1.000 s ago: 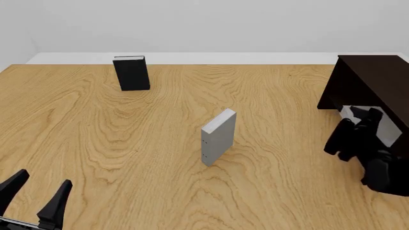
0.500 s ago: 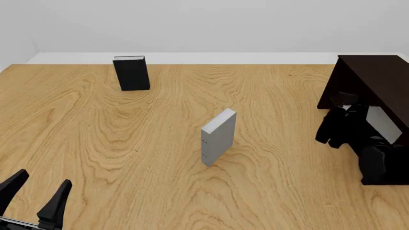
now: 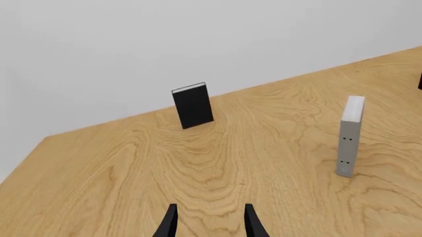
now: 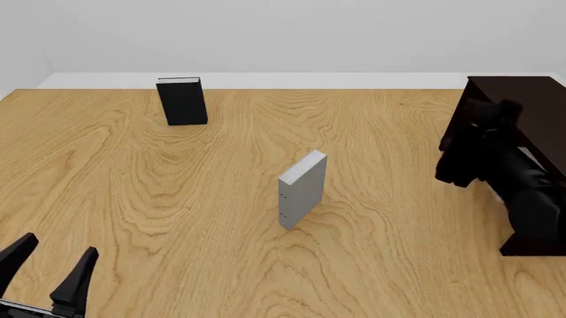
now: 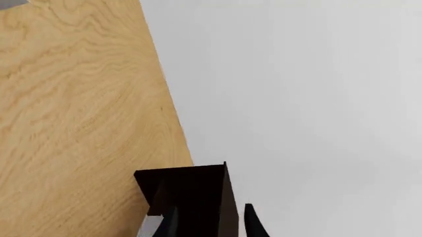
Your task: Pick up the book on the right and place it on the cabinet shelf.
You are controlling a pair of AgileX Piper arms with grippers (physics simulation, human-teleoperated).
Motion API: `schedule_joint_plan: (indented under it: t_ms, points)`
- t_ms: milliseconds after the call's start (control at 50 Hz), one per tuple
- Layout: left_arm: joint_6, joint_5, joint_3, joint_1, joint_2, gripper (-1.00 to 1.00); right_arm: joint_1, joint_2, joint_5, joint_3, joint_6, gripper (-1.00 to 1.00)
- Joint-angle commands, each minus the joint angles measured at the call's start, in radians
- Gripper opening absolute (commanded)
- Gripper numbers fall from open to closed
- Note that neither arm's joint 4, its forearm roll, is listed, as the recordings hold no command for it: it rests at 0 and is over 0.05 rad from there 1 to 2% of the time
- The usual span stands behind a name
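The light grey book [image 4: 531, 158] stands inside the dark brown cabinet [image 4: 521, 106] at the right edge of the table, on its shelf. Only a sliver of it shows past my right arm. A pale corner of it also shows under the cabinet top in the right wrist view [image 5: 149, 224]. My right gripper [image 4: 489, 118] is open and empty. It is raised in front of the cabinet's upper left part, with its fingers [image 5: 253, 224] pointing past the cabinet top [image 5: 191, 190]. My left gripper [image 4: 49, 271] is open and empty at the near left.
A grey book with small dark dots on its narrow side [image 4: 303, 189] stands upright mid-table and also shows in the left wrist view [image 3: 349, 136]. A black book [image 4: 181, 101] stands at the far left and shows there too [image 3: 193, 105]. A white wall lies behind the table.
My right gripper has let go of the light grey book inside the cabinet and has risen up and back out of it. The left arm has not moved.
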Motion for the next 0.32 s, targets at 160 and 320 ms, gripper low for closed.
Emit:
schedule_joint_plan:
  t_ms: [160, 320]
  points:
    - [0.024, -0.003, -0.009, -0.002, 0.000, 1.00, 0.059, -0.305, 0.187, 0.057, 0.028, 1.00]
    - [0.038, -0.003, -0.022, 0.003, 0.000, 1.00, 0.066, -0.447, 0.291, 0.076, 0.034, 1.00]
